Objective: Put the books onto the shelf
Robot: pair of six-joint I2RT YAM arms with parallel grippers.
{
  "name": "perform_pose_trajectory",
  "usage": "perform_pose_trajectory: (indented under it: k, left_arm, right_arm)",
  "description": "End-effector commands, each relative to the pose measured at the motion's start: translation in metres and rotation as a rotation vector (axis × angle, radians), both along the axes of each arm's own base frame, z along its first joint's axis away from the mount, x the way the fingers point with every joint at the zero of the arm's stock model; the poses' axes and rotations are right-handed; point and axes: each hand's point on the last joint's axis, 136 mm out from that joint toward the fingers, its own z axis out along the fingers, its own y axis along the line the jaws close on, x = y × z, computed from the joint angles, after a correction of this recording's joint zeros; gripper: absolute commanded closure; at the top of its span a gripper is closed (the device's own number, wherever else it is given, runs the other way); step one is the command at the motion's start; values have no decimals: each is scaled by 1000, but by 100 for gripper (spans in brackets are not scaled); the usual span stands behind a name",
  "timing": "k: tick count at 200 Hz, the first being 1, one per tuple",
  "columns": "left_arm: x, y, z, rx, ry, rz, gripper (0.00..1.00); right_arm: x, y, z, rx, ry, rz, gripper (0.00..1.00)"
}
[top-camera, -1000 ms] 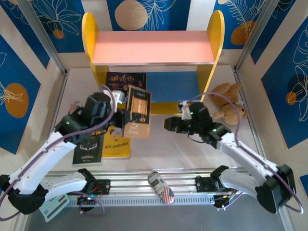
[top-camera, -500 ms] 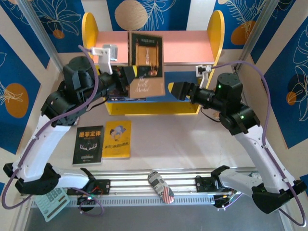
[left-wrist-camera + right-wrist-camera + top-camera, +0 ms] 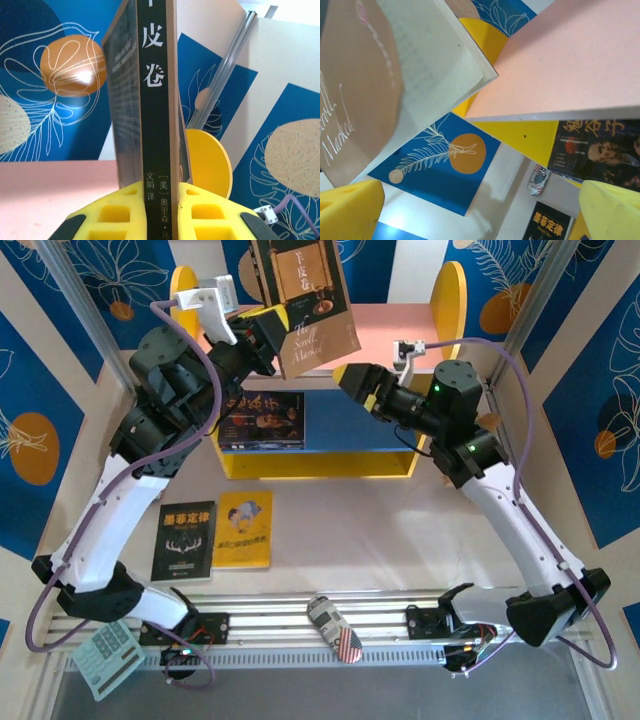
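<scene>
Since the earlier frame the left arm has lifted the brown-black book (image 3: 310, 295) higher. It is now tilted in the air above the pink top of the shelf (image 3: 395, 325). The left arm reaches up and forward, and the left hand (image 3: 268, 340) is clamped on the book near its spine. The right hand (image 3: 350, 380) has opened; its fingers are apart and empty, just beside the book's lower corner. The cover shows an orange panel and white script.

Top camera overhead at near side, facing shelf (image 3: 385, 325); wrist cameras close up, both sharing raised book (image 3: 156, 100) (image 3: 355, 90).
</scene>
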Motion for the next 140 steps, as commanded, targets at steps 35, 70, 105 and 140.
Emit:
perform_pose_trajectory:
  k: [35, 70, 105, 140]
  left_arm:
    - [-1, 25, 49, -177, -158, 103, 100]
    - [8, 33, 42, -219, -164, 167, 100]
    - [12, 28, 35, -256, -162, 153, 100]
    - [10, 29, 35, -286, -177, 141, 100]
  right_arm:
    - [-2, 11, 58, 158, -111, 33, 1]
    - [1, 19, 66, 187, -120, 45, 1]
    - [11, 35, 67, 210, -105, 56, 1]
    - [20, 50, 66, 232, -90, 71, 1]
